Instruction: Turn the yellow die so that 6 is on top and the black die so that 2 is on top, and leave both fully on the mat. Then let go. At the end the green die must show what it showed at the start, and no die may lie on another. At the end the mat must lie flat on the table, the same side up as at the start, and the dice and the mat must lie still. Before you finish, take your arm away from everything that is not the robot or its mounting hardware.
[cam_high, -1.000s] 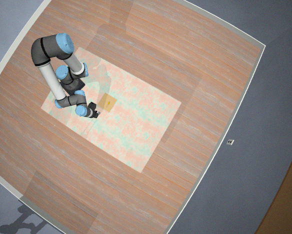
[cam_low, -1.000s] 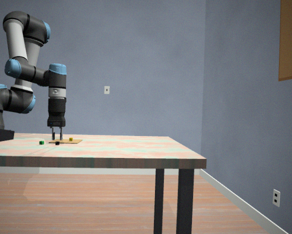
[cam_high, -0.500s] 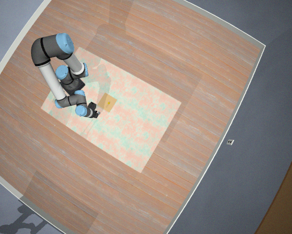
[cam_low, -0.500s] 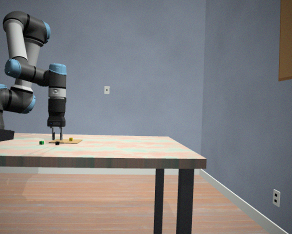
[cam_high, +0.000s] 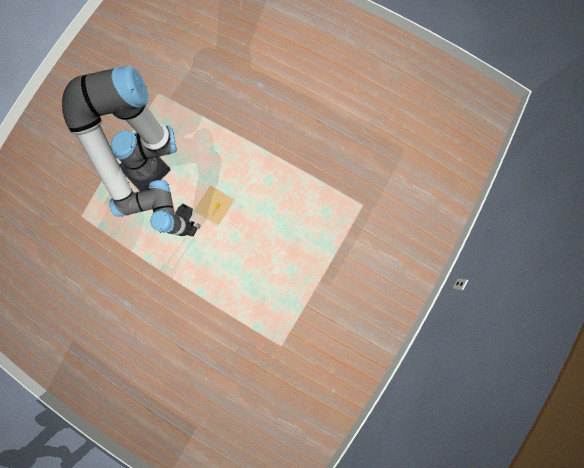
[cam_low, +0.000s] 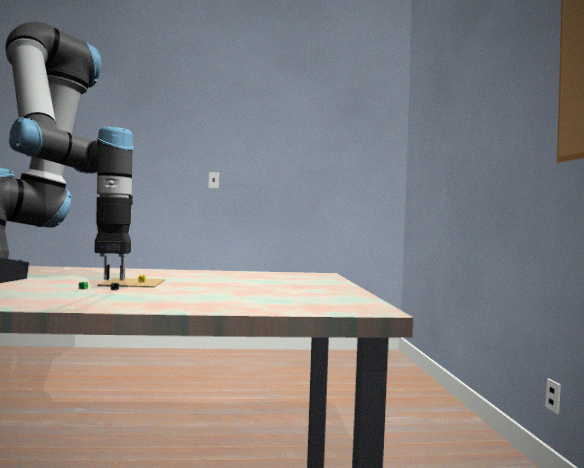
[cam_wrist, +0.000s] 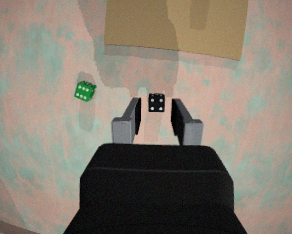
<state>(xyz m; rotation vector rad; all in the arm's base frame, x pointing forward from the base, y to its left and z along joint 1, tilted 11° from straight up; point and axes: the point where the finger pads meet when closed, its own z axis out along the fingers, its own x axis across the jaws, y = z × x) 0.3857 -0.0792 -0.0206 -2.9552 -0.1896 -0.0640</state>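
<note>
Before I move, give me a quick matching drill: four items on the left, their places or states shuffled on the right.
1. yellow die
2. black die
3. green die
4. gripper

A. off the mat, four pips up
B. open, holding nothing
C. on the mat
D. off the mat, six pips up

Pairs: 1-C, 2-A, 3-D, 4-B
</note>
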